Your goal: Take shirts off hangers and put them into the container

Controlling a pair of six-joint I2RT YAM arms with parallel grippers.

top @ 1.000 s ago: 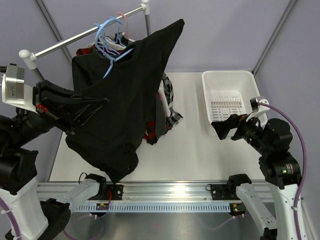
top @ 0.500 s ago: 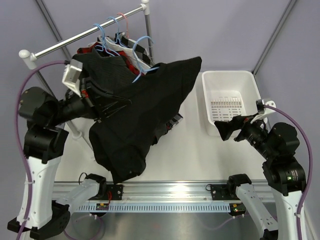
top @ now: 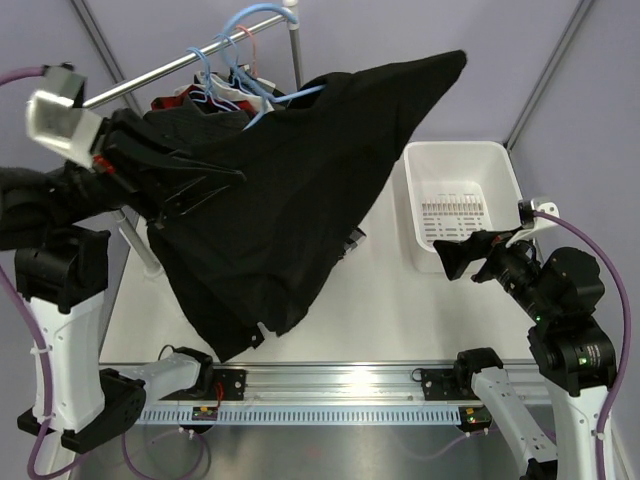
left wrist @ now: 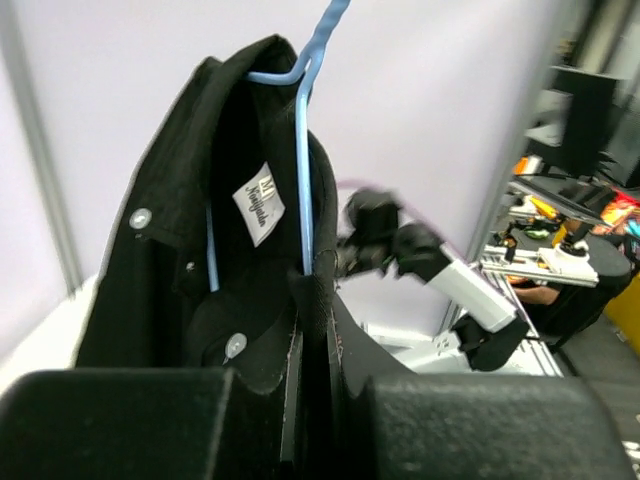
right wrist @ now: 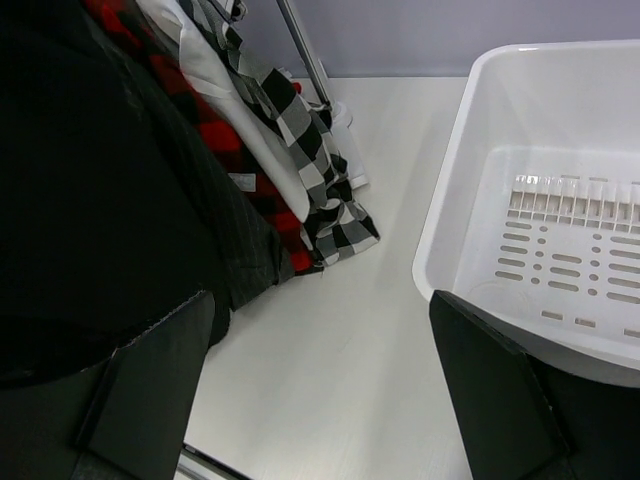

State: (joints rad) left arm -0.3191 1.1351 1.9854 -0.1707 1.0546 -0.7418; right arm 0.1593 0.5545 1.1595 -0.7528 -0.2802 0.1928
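Note:
My left gripper [top: 222,184] [left wrist: 315,345] is shut on a fold of the plain black shirt [top: 300,190] [left wrist: 190,250] and holds it high above the table. A light-blue hanger [top: 290,98] [left wrist: 303,170] is still inside the shirt's collar, off the rail. The other shirts [top: 185,105] hang on several hangers [top: 222,65] behind it; in the right wrist view a checked shirt [right wrist: 320,190], a red plaid one [right wrist: 215,135] and a pinstriped one [right wrist: 245,250] show. The white container [top: 415,190] [right wrist: 450,200] holds nothing. My right gripper [top: 462,258] [right wrist: 320,390] is open beside its near left corner.
The metal rail [top: 140,82] and its upright post [top: 294,40] stand at the back left. The post's foot [right wrist: 345,125] rests on the white table [top: 400,310] near the hanging shirt tails. A slotted aluminium beam [top: 340,385] runs along the near edge.
My left arm has risen and swung the black shirt and its hanger up and to the right; the shirt's upper corner now reaches toward the container. The right arm has hardly moved.

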